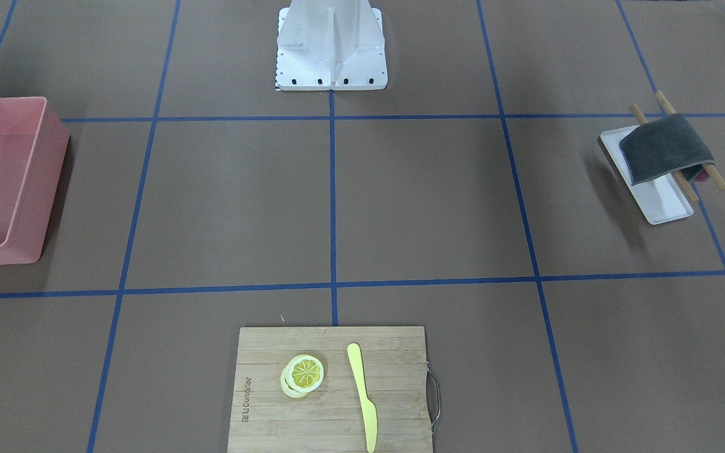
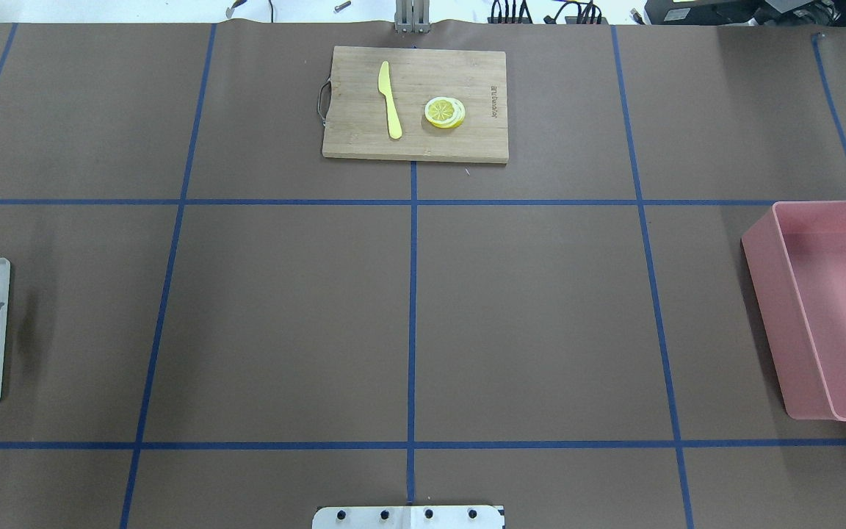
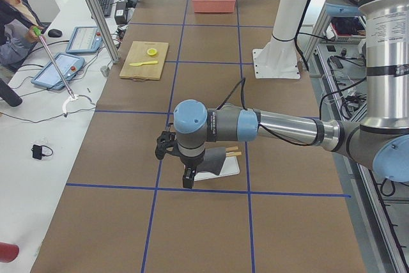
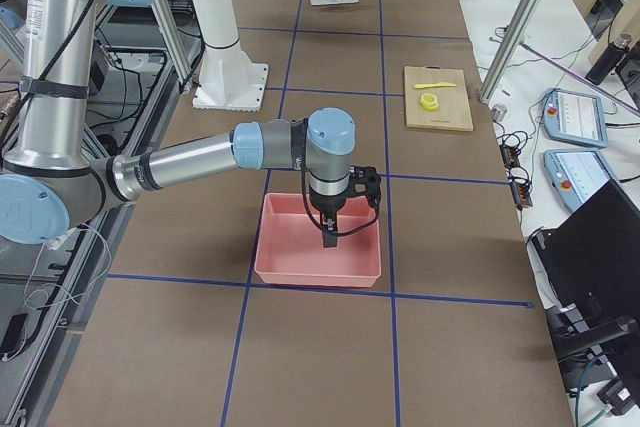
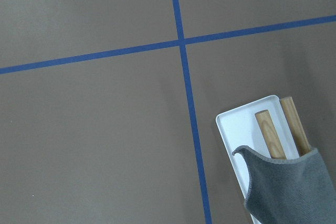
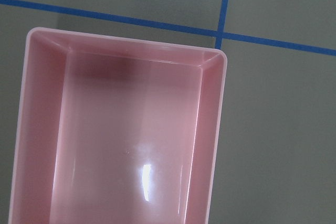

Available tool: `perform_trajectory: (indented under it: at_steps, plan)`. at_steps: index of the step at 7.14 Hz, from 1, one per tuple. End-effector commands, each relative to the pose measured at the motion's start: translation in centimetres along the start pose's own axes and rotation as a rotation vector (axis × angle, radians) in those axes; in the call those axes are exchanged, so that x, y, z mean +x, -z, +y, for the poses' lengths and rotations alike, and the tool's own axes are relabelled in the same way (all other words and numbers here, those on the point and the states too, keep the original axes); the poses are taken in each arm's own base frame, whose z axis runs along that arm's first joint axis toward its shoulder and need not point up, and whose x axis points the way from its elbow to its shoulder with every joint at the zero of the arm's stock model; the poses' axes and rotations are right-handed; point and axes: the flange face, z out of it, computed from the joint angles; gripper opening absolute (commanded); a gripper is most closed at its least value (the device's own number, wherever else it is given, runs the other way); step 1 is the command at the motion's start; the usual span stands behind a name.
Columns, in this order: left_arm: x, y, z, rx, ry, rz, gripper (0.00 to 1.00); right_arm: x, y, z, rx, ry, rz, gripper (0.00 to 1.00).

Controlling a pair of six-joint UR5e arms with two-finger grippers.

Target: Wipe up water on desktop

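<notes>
The desktop [image 1: 425, 201] is a wide matte brown surface with a grid of blue tape lines, and I see no water on it. A dark grey cloth [image 1: 663, 148] lies draped over two wooden sticks [image 1: 712, 176] on a white tray [image 1: 658, 201]. It also shows in the left wrist view [image 5: 294, 192]. My left gripper [image 3: 186, 180] hangs high above the desktop beside that tray, and I cannot tell whether it is open or shut. My right gripper [image 4: 330, 239] hangs over the pink bin [image 4: 300, 267], and I cannot tell its state either.
The pink bin [image 2: 783, 323] stands empty on my right side. A bamboo cutting board [image 2: 482, 73] at the far edge holds a yellow knife [image 2: 390, 99] and a lemon slice [image 2: 444, 112]. The white robot base [image 1: 331, 50] stands at the near middle.
</notes>
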Motion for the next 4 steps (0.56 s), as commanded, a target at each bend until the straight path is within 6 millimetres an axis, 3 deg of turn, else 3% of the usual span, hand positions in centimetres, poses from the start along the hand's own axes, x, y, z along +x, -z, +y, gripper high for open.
perform_trajectory:
  at_steps: [1, 4]
  plan:
    - [0.31, 0.34, -0.07, 0.007, -0.005, -0.003, 0.98, -0.01, 0.01, 0.00, 0.000, 0.000, 0.000, 1.00]
    - [0.09, -0.06, -0.11, -0.001, -0.008, -0.001, 0.98, -0.01, 0.01, 0.00, 0.000, 0.000, 0.000, 1.00]
